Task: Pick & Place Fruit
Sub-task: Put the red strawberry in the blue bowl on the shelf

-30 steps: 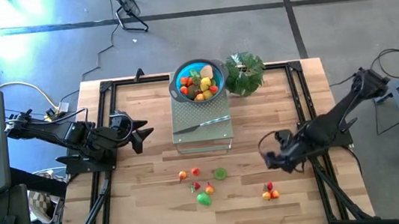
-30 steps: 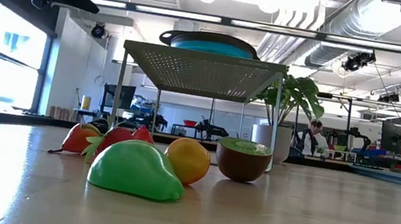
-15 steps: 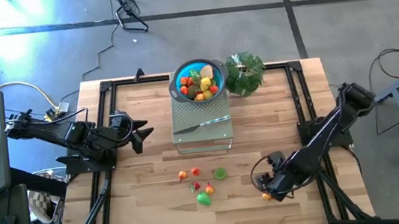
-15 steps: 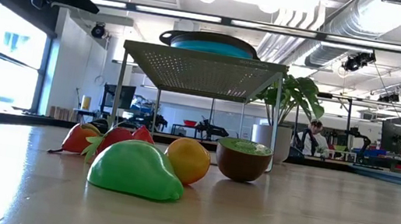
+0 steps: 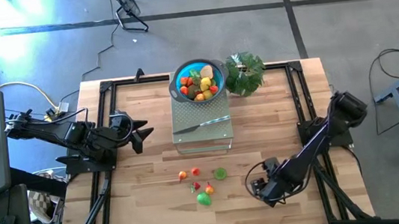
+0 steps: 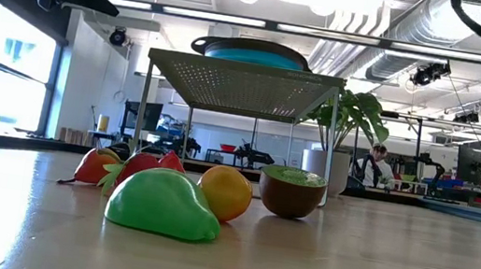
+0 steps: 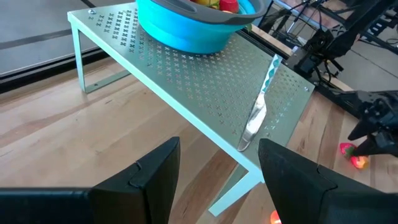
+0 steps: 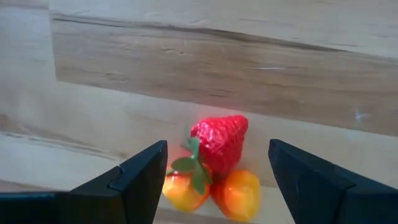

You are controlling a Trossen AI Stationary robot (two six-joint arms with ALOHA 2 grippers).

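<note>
My right gripper [image 8: 217,155] is open and hovers low over a small cluster on the near right of the table. The cluster is a red strawberry [image 8: 219,142] with two orange fruits [image 8: 239,194] beside it, all resting on the wood. My fingers stand on either side without touching. From above, the right gripper [image 5: 263,190] hides that cluster. More loose fruit [image 5: 203,185] lies near the table's middle: a green pear [image 6: 163,204], an orange [image 6: 225,192], a kiwi half [image 6: 291,191]. My left gripper [image 7: 217,165] is open and waits at the left, facing the rack.
A blue bowl [image 5: 197,80] full of fruit sits at the far end of a perforated green rack [image 5: 203,134]. A slim knife [image 5: 201,124] lies on the rack. A leafy plant [image 5: 245,73] stands to the right of the bowl. Bare wood lies between the two fruit groups.
My right gripper has moved toward the near edge and a little left, coming down over the strawberry cluster, which it now covers in the high view. My left arm has kept still and no fruit has moved.
</note>
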